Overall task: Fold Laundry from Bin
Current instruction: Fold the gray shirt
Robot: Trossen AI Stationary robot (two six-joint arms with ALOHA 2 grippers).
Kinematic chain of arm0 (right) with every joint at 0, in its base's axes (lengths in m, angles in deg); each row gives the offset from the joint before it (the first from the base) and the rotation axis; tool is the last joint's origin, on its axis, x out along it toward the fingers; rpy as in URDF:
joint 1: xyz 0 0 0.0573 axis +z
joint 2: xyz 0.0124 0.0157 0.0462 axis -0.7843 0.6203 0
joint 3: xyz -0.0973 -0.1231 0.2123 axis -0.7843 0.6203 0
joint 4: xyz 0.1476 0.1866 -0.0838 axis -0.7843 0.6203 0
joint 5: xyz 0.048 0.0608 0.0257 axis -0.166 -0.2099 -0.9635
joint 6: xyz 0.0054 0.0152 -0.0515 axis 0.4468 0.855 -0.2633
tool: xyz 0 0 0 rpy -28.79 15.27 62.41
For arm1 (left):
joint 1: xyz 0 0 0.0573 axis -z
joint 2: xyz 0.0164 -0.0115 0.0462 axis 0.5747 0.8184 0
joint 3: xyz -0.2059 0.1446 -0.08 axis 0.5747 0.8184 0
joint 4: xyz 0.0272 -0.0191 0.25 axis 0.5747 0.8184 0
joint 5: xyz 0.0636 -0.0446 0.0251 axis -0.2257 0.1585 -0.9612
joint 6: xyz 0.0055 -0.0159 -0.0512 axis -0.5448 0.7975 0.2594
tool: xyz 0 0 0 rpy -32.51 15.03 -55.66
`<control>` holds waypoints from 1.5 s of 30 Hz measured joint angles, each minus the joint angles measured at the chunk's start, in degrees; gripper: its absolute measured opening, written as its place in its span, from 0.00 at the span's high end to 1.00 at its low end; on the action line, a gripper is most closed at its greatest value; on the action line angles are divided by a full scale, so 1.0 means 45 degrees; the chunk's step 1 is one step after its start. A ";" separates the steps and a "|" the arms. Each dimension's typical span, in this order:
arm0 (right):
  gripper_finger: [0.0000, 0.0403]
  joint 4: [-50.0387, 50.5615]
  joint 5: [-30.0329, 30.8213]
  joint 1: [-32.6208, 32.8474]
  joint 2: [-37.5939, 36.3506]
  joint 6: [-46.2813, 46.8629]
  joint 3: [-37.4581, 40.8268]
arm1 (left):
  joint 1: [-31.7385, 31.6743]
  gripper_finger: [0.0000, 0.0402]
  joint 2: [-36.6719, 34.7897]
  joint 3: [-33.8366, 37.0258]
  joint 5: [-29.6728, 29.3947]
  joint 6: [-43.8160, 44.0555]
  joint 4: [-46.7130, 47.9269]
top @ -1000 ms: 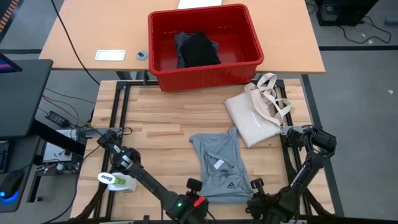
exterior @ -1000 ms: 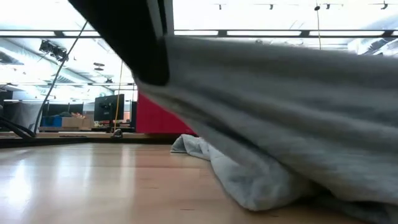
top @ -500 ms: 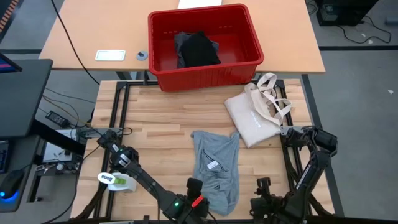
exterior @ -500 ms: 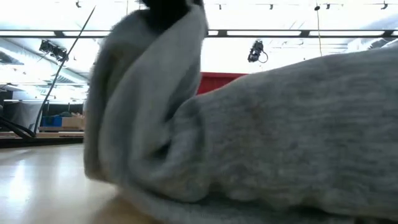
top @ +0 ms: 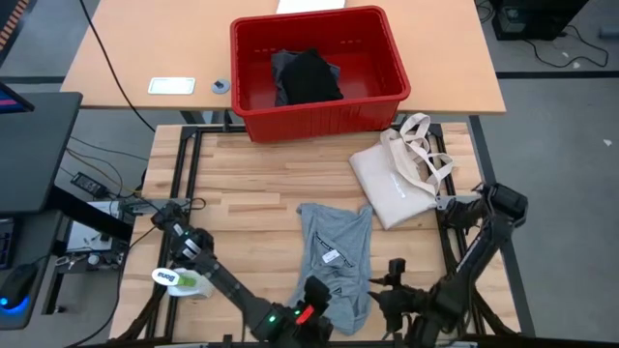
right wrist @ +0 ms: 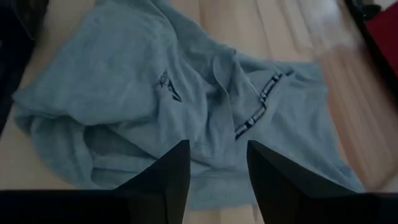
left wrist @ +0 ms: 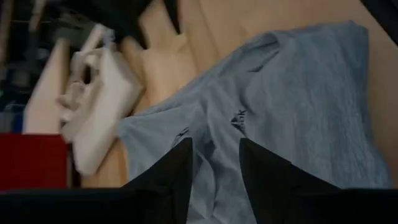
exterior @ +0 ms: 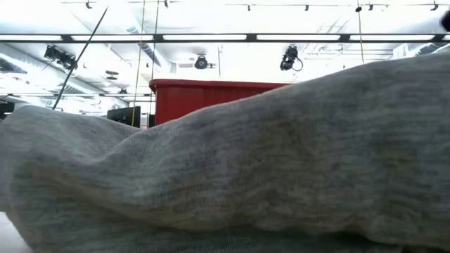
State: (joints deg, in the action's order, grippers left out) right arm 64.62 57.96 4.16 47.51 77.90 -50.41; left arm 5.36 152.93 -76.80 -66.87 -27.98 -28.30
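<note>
- Two tools sat at the near edge of the bench (top: 242, 184), one on each side of the light grey T-shirt (top: 337, 261), and from overhead I could see only the top of the left one, but the parted fingers of the right one too.
- The left tool (left wrist: 214, 165) showed both dark fingers parted with a narrow gap, nothing between them, poised above the shirt and not gripping it.
- The right tool (right wrist: 217, 171) looked the same: fingers apart, gap empty, shirt cloth lying beyond them.
- The T-shirt lay crumpled on the wooden bench near its front edge, partly bunched lengthwise, with its inside neck label and a small dark chest mark facing up.
- From the low camera I could make out almost nothing: grey cloth filled nearly the whole view, and only the top of the red bin (exterior: 211, 98) and ceiling lights showed over it.
- The bin (top: 319, 72) stood on the farther tan table, well apart from the shirt, with a black garment (top: 308, 77) heaped inside; what lay under that heap I could not tell.
- A cream tote bag (top: 397, 179) rested on the bench just beside the shirt's far right corner, its handles towards the right edge.
- Both arms were cut off by the bottom of the overhead view.
</note>
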 joint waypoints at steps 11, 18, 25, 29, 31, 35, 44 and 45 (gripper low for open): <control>0.59 -0.8217 0.1788 -0.1000 -0.3894 -0.3319 0.5774 | -0.1590 0.72 0.0005 -0.0003 0.4852 -0.4008 -0.5110; 0.59 -1.4629 0.2854 -0.1032 -0.5275 -0.2888 0.9759 | -0.2462 0.72 0.0058 0.0092 0.5935 -0.5471 -0.6398; 0.59 -1.9490 0.3949 -0.1098 -0.4557 -0.3568 1.1542 | -0.3571 0.72 0.0151 0.3911 0.7831 -0.7082 -1.4395; 0.59 -1.9721 0.4233 -0.1115 -0.4528 -0.4520 1.1371 | -0.3876 0.72 0.0024 0.5487 0.5073 -0.8231 -1.6935; 0.59 -1.9865 0.4459 -0.1157 -0.4591 -0.5184 1.1215 | -0.3882 0.72 0.0015 0.5752 0.3170 -0.8941 -1.6974; 0.59 -2.0049 0.3804 -0.1493 -0.4839 -0.6125 1.0758 | -0.3767 0.72 -0.0097 0.6278 0.1487 -0.9419 -1.5675; 0.59 -1.9822 0.1977 -0.2037 -0.4594 -0.7243 1.0311 | -0.3363 0.72 -0.3230 0.8310 0.2505 -0.4287 -0.8744; 0.59 -1.9731 0.1846 -0.2113 -0.4567 -0.7433 1.0294 | -0.3445 0.72 -0.3652 0.8878 0.3071 -0.4083 -0.8795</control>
State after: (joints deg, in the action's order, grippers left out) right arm -24.17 66.27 -5.35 26.96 44.45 -4.08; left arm -10.14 136.49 -36.85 -53.05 -46.35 -67.87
